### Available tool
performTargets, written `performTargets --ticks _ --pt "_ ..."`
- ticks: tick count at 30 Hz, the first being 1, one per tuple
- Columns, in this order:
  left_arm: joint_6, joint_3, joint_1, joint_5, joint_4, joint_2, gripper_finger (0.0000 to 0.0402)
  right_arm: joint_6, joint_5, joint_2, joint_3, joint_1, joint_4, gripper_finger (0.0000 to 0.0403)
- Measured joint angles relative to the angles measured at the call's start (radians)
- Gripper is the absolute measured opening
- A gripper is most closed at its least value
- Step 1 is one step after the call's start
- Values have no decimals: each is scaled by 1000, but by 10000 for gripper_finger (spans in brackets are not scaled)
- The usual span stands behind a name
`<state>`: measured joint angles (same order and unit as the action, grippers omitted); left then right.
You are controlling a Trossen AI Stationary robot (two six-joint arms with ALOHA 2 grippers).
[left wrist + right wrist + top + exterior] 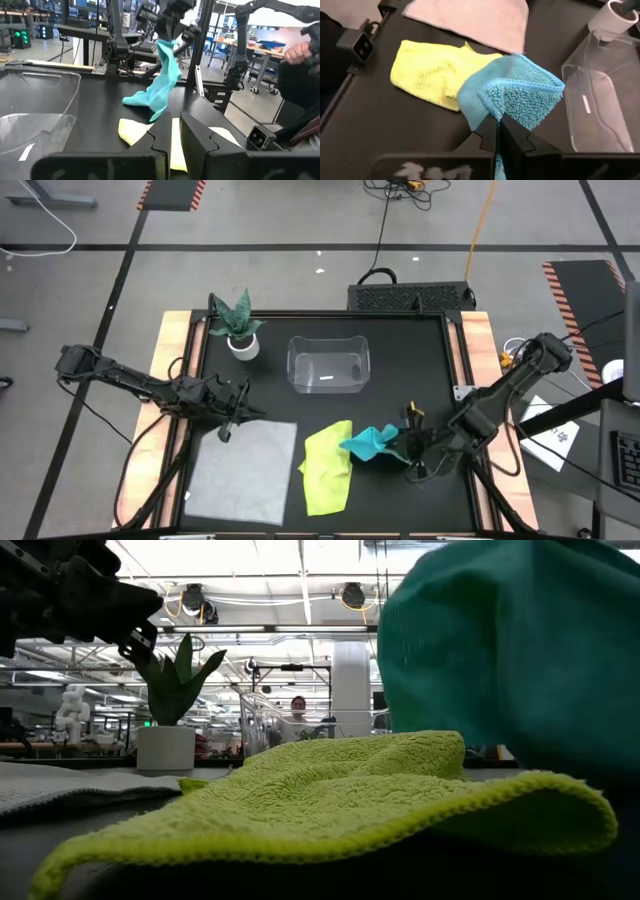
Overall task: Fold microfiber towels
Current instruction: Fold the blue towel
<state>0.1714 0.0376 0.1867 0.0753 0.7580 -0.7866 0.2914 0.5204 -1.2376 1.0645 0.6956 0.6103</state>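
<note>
The teal towel [372, 442] hangs from my right gripper [408, 448], which is shut on it near the table's right front. The same towel fills the upper right of the low view [510, 650]. Beside it the yellow-green towel [328, 465] lies rumpled on the black table. The light grey towel [240, 470] lies spread flat at the front left. My left gripper [228, 428] hovers over the grey towel's far edge, pointing level toward the right, fingers nearly together [175, 145] with nothing between them. My right gripper pinches a bunched fold of the teal towel [496, 114] between its two fingers, several layers thick. The fingers slant down from the table's right side. The towel hangs slack below them [162, 75], and its lower end [140, 100] rests on the table by the yellow-green towel.
A clear plastic bin [328, 363] stands at the table's middle back, and a small potted plant [240, 332] at the back left. Wooden rails edge the table's left [172, 380] and right sides. A person [300, 60] is beyond the table's front edge.
</note>
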Motion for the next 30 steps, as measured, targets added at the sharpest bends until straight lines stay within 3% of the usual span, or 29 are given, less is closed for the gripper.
performTargets --ticks 5,13,18,23,30 --pt "-39 88 0 -37 0 -160 69 -36 -11 21 23 -29 21 0" --pt "-92 331 0 72 3 -541 195 -93 -54 20 91 -81 39 0" --pt "-97 481 0 134 1 -742 250 -93 -54 20 101 -102 72 0" --pt "-126 598 0 185 5 -877 279 -95 -54 20 101 -107 72 0" --pt "-156 710 -3 195 9 -975 285 -102 -54 20 102 -107 72 0"
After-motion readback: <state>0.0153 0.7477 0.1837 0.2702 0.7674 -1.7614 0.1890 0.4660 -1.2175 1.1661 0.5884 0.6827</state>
